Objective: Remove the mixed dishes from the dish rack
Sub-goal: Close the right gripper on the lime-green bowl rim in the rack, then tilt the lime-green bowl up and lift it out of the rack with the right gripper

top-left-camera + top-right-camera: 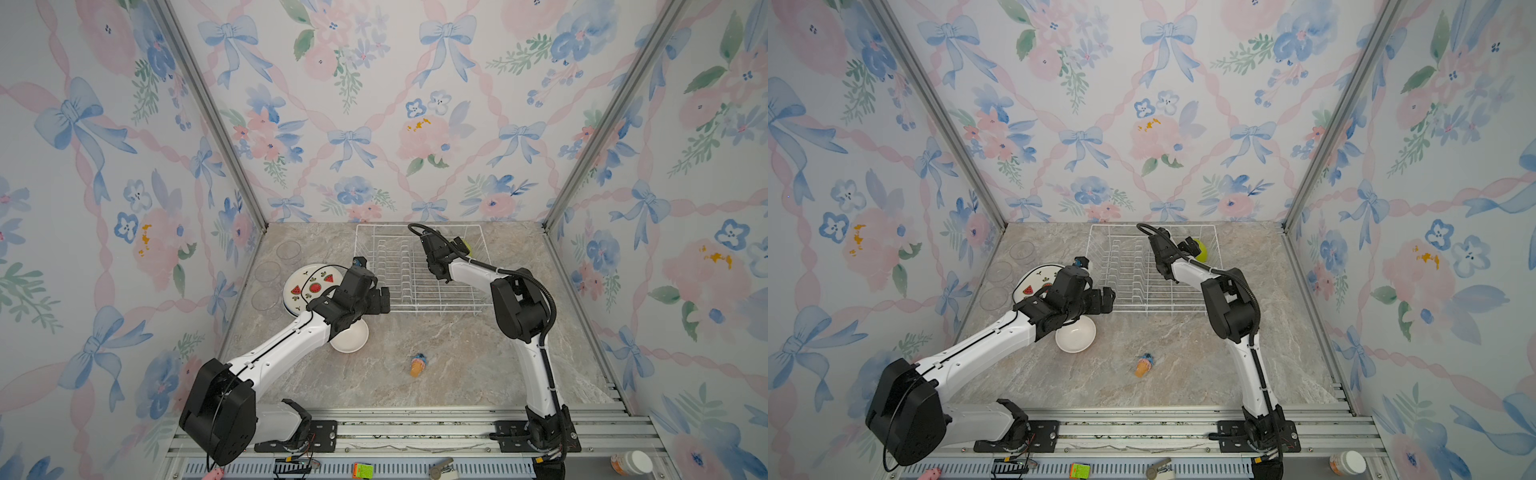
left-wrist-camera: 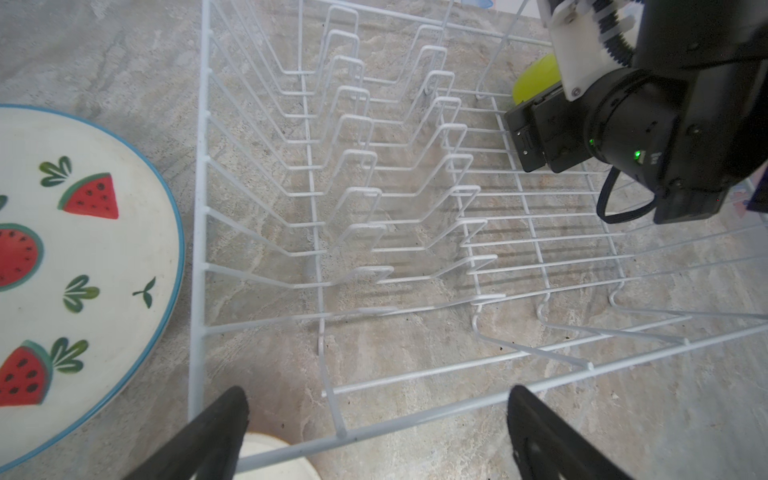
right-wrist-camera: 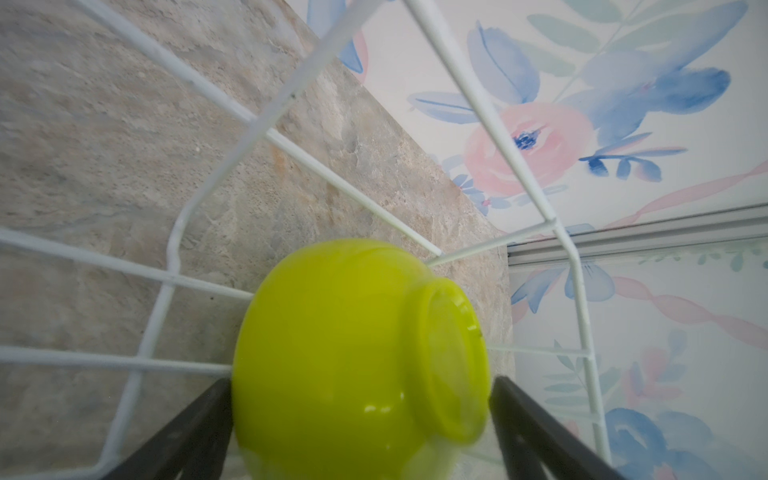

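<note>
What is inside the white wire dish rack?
A glossy lime-green bowl, tipped, foot showing, sits in a far corner of the white wire rack, between the fingers of the open right pincer. Visible plate prongs are empty. The right arm hides some of the floor.

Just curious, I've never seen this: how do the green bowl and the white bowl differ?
The green bowl lies tipped over inside the rack, base showing; the white bowl sits upright on the table, outside it. The green bowl is between the open jaws of the right end effector; the white bowl is partly under the left arm, ungripped. Both are small round bowls.
</note>
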`<state>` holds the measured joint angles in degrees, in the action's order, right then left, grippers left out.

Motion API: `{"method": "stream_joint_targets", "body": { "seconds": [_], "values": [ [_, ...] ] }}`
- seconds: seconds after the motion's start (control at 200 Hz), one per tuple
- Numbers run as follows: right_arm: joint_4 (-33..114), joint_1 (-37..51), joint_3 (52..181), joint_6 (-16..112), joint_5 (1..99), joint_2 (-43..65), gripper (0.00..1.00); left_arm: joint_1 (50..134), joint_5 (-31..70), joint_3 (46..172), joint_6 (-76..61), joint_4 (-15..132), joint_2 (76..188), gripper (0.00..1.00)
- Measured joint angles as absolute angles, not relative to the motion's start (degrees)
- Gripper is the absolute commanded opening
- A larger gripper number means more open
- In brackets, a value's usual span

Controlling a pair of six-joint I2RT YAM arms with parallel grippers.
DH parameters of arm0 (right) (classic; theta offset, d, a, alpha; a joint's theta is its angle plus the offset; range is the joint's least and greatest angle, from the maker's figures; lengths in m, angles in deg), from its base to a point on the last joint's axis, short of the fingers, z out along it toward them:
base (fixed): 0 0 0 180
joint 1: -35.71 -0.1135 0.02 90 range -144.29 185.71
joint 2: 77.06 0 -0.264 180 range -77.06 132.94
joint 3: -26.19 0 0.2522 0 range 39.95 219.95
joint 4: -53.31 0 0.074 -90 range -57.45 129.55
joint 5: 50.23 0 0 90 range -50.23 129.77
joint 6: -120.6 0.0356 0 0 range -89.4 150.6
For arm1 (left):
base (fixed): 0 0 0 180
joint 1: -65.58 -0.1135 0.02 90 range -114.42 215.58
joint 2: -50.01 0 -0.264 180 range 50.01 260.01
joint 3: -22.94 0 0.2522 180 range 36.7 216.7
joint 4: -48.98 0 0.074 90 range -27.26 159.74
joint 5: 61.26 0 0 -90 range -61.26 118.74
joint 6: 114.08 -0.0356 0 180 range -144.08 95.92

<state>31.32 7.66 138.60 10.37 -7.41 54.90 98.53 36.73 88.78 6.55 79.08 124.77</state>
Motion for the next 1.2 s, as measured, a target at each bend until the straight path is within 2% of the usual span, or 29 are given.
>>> {"method": "stream_joint_targets", "body": {
  "seconds": [0.385,0.49,0.795,1.05,1.2],
  "values": [
    [33.55,8.56,136.77,7.81,-11.26,54.48,0.97,98.53,36.34,89.02,6.55,79.03,125.23,0.98],
    [34.16,8.69,136.61,7.27,-11.52,54.46,1.00,98.53,36.34,89.02,6.55,79.06,125.27,0.98],
    [36.04,8.67,135.06,5.41,-11.50,53.26,0.67,98.53,36.25,89.02,6.55,79.06,126.37,0.98],
    [36.45,8.67,134.43,3.90,-12.00,53.22,0.64,98.53,36.19,89.02,6.55,79.06,126.63,0.98],
    [38.73,8.07,134.19,-0.12,-13.95,53.24,0.55,98.53,36.19,89.04,6.55,79.06,126.63,0.98]
  ]
}}
